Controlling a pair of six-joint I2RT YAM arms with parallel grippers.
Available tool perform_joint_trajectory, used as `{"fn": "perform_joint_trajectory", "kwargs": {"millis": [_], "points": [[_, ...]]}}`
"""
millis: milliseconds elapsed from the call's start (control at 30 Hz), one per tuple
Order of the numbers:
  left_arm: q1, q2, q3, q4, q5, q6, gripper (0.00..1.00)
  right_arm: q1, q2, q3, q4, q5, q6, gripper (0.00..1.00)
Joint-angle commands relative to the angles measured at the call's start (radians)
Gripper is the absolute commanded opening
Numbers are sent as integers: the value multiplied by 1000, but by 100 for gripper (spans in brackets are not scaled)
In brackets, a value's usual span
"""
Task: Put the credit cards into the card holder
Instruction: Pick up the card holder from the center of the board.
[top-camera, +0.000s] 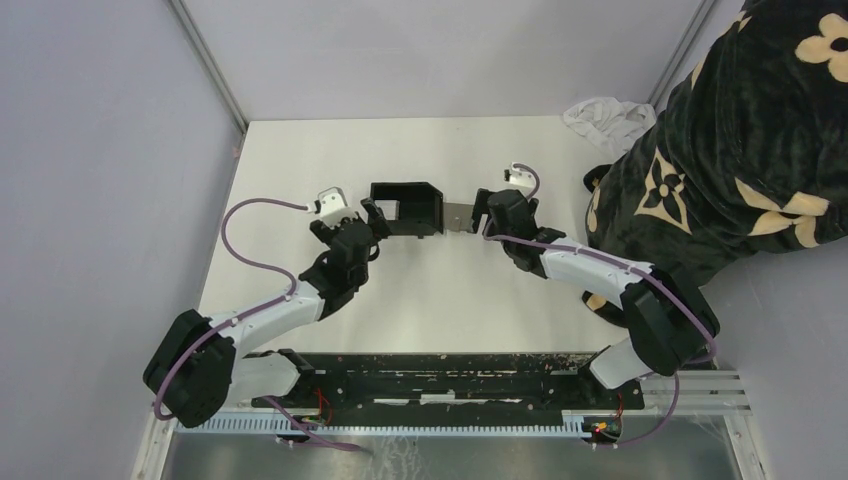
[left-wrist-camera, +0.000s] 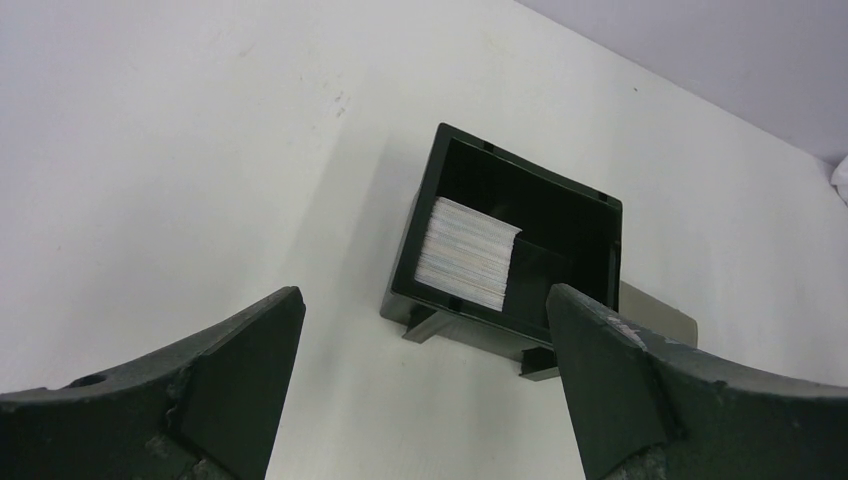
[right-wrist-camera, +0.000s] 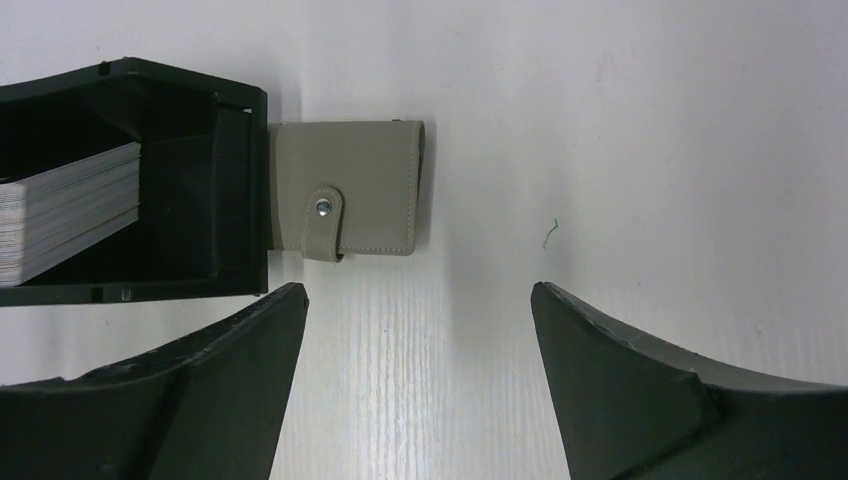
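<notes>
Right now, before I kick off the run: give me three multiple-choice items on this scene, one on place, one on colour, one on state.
1. Where does the wallet lie relative to the black box?
A. inside it
B. on the table, right beside its wall on the right arm's side
C. on top of its rim

2. What colour is the wallet?
A. red
B. blue
C. khaki-grey

3. What state are the left gripper and the right gripper in?
A. both open, holding nothing
B. left shut on a card
C. right shut on the wallet

Key:
1 B: the right wrist view shows it flat on the table next to the box's outer wall.
2 C: it is plainly khaki-grey, with a snap tab.
3 A: both wrist views show the fingers spread with nothing between them, and the stack of cards sits in the box.
</notes>
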Motion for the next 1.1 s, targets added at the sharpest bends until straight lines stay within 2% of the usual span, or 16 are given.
{"fn": "perform_joint_trajectory", "kwargs": {"millis": [0, 200, 433, 733, 1067], "points": [[7, 19, 9, 95, -54, -18, 98, -62, 47, -23, 125, -125, 48, 90], [15, 83, 46, 101, -8, -13, 98, -136, 141, -50, 256, -279, 112, 89], [34, 128, 61, 115, 12, -12, 98, -168, 234, -26, 347, -395, 153, 88], [49, 157, 62, 126, 24, -20, 99, -192, 318, 3, 406, -465, 204, 86], [53, 172, 61, 134, 26, -25, 98, -225, 414, 16, 498, -545, 287, 78]]}}
